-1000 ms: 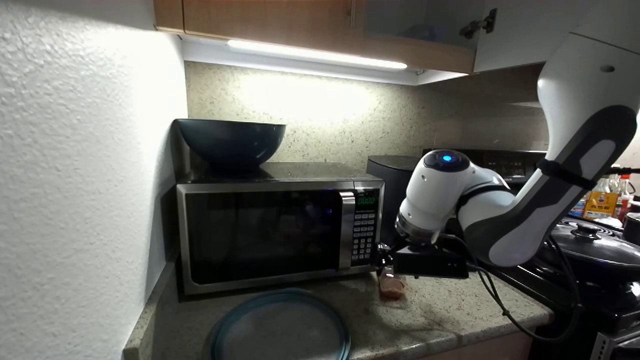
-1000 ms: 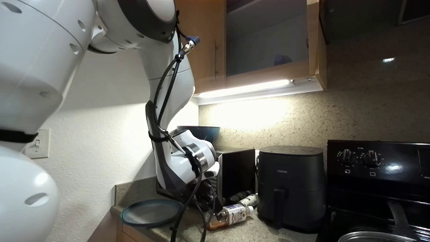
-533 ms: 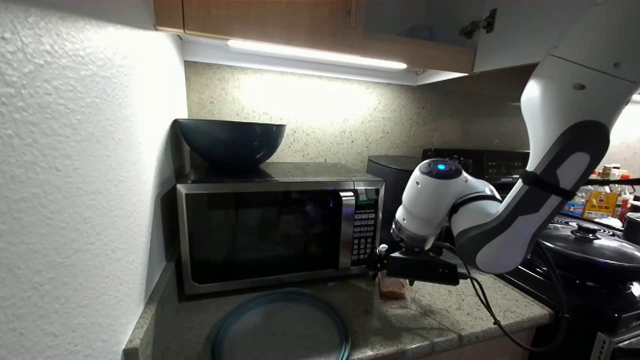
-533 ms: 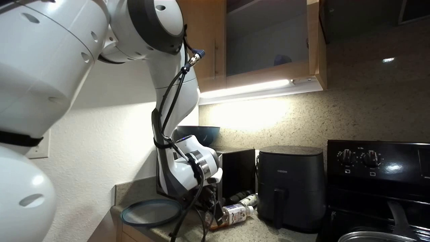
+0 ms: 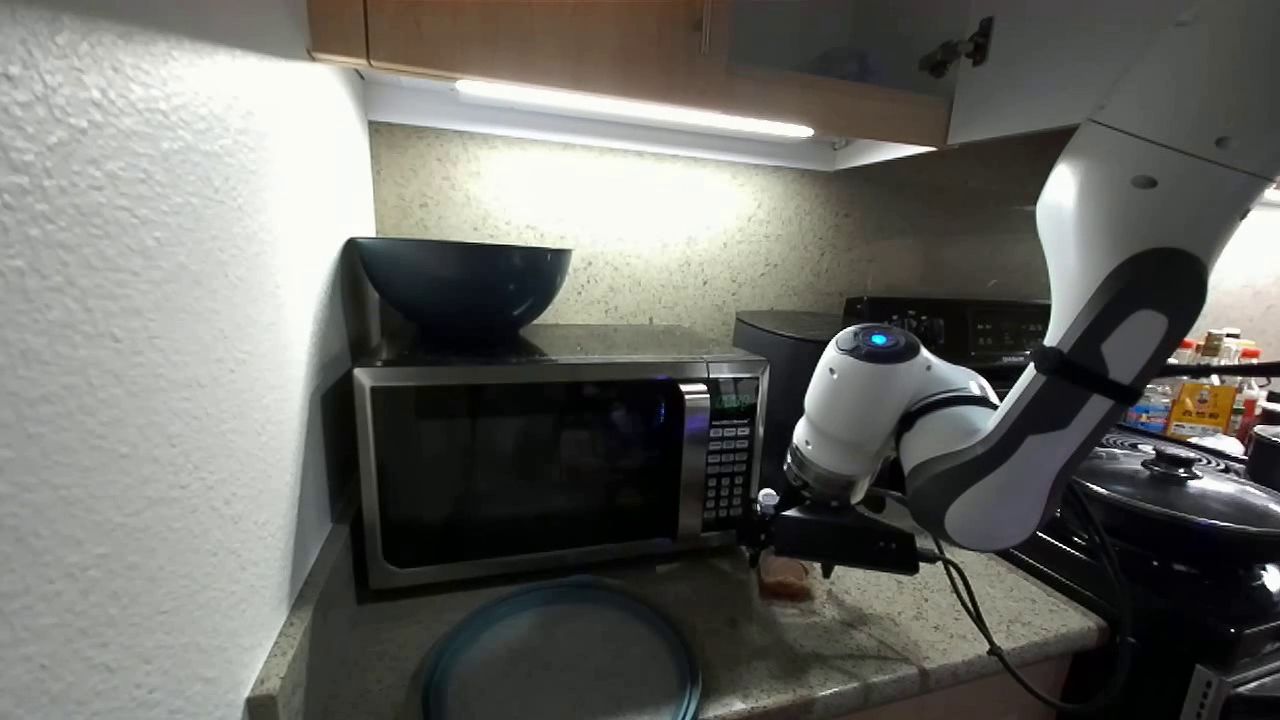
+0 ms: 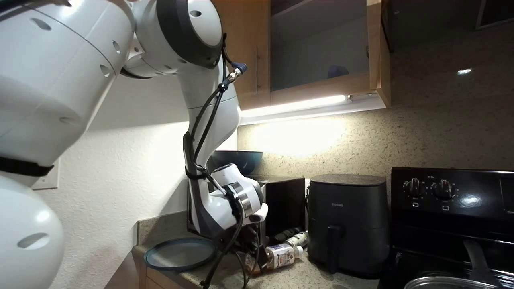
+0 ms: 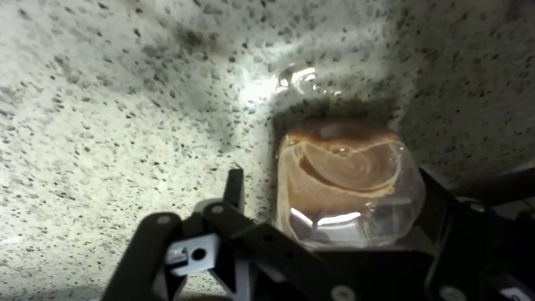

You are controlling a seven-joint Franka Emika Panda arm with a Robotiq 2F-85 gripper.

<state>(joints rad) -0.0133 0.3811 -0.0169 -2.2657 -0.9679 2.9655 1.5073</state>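
A clear plastic bottle with some orange-brown liquid lies on its side on the speckled counter (image 7: 104,138). In the wrist view the bottle (image 7: 342,205) lies base-on between the fingers. My gripper (image 7: 329,173) is open around it. A gap shows between the left finger (image 7: 235,188) and the bottle; the right finger is partly hidden behind the bottle, and I cannot tell whether it touches. In an exterior view the bottle's label and white cap (image 6: 283,255) point away from the gripper (image 6: 262,257). In an exterior view only the bottle's base (image 5: 785,580) shows under the gripper.
A microwave (image 5: 530,480) with a dark blue bowl (image 5: 465,285) on top stands beside the gripper. A round blue-rimmed lid (image 5: 560,592) lies in front. A black air fryer (image 6: 347,224) and another bottle (image 6: 298,239) are close behind. A stove (image 6: 449,200) stands beyond.
The arm has come down slightly and shifted a little toward the microwave in an exterior view, tilting the gripper lower at the bottle. The bottle has not visibly moved.
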